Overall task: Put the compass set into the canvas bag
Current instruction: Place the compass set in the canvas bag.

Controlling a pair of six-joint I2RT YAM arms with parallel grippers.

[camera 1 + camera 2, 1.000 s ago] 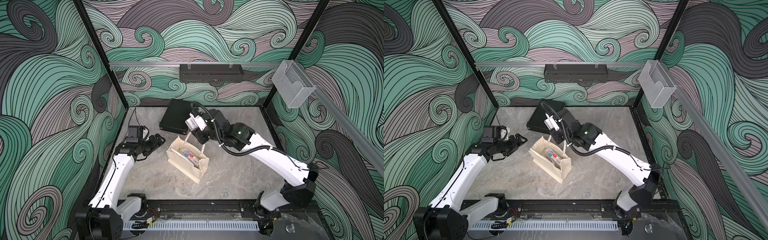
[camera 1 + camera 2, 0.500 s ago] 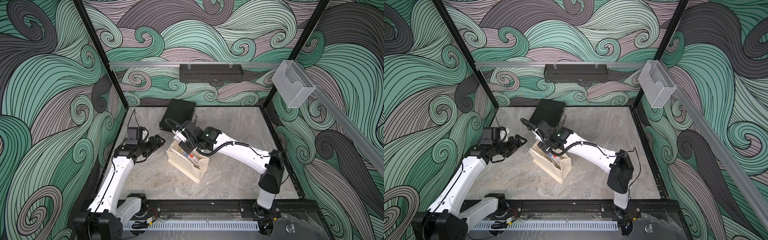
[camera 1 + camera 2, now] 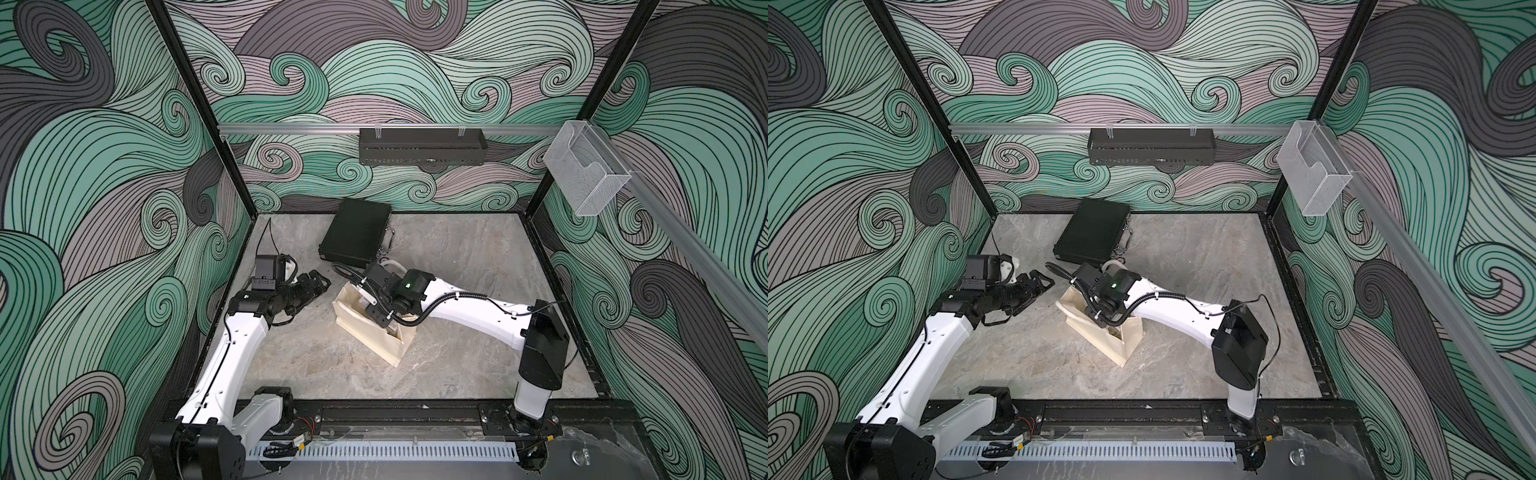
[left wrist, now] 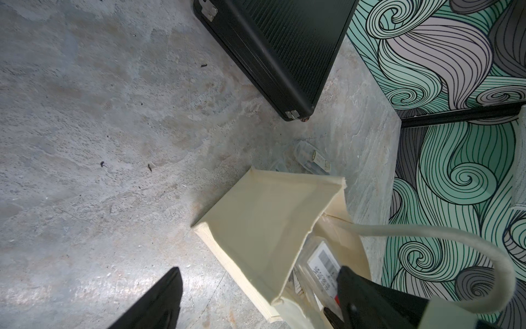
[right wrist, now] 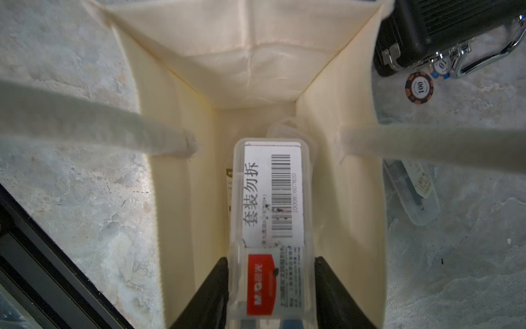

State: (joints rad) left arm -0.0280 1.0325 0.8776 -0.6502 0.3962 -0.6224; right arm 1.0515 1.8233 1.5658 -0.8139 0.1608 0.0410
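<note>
Mid-frame, the right gripper [image 5: 271, 263] pinches the compass set [image 5: 270, 193], its long axis slanting along the length of the canvas bag [image 5: 250, 62]; the left gripper [image 3: 320, 284] is spread.

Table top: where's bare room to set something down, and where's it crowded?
Bare: the grey stone-look table between the black hard briefcase and the right wall, and the front strip between the cream canvas bag and the black base rail. Crowded: between bag and briefcase, with poker chips and a clear plastic case.
</note>
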